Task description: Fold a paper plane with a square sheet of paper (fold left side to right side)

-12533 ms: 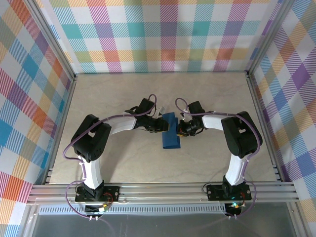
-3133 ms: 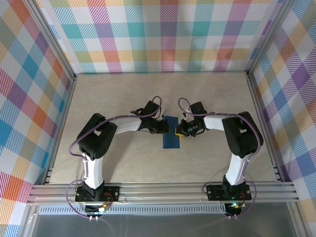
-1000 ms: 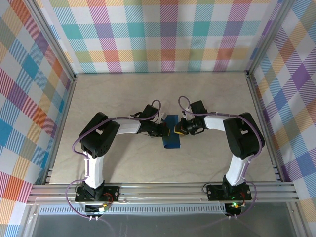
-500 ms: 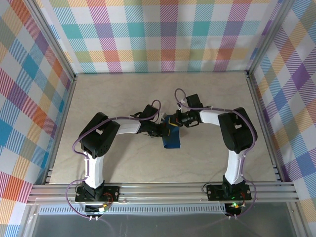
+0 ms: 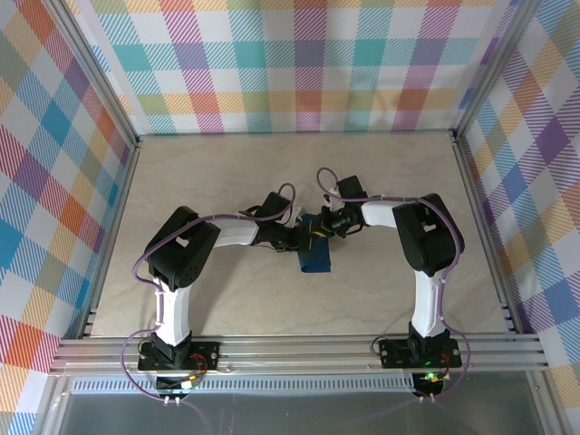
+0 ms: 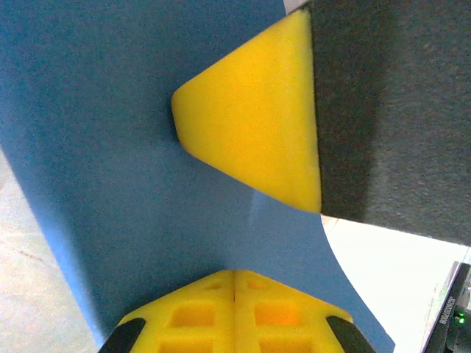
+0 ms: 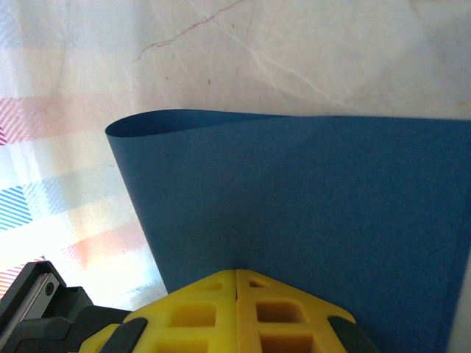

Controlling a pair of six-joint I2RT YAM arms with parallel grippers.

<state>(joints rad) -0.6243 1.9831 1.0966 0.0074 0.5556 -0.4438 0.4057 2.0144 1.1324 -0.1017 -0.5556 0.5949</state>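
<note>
Overhead view: dark-blue square sheet of paper [image 5: 314, 258] lies on a beige marble-look table [image 5: 227, 172], at mid-table, as a narrow upright strip, so prob. already doubled over. All places below are given relative to the sheet.

Left gripper [image 5: 302, 238] sits at the sheet's left edge, toward its far end. Right gripper [image 5: 324, 228] sits at the sheet's right edge, also far end. Their tips nearly meet over the sheet.

Left wrist view: the gripper's yellow fingers [image 6: 199, 316] are pressed tight together w/ no gap, and blue paper [image 6: 110, 147] spreads flat beyond them. The other arm's yellow pad [image 6: 254, 140] rests on the same blue face. Right wrist view: yellow fingers [image 7: 272, 312] are likewise closed tip to tip against the sheet [image 7: 309, 206], which is seen face-on. Nothing seems pinched btwn them, so they look to be pressing rather than holding. The sheet's top-left edge curls up in a soft roll.

Handling, as a guess: very light, thin and floppy, and it springs back unless creased hard. It would slide easily on the smooth table and tear or crumple if dragged. Best held by pinning one edge down flat w/ a closed tip while nipping a free edge or corner close to the margin.

Writing: none on the sheet. Tiny white print on a black part at the sheet's lower right in the left wrist view is too small to read.
</note>
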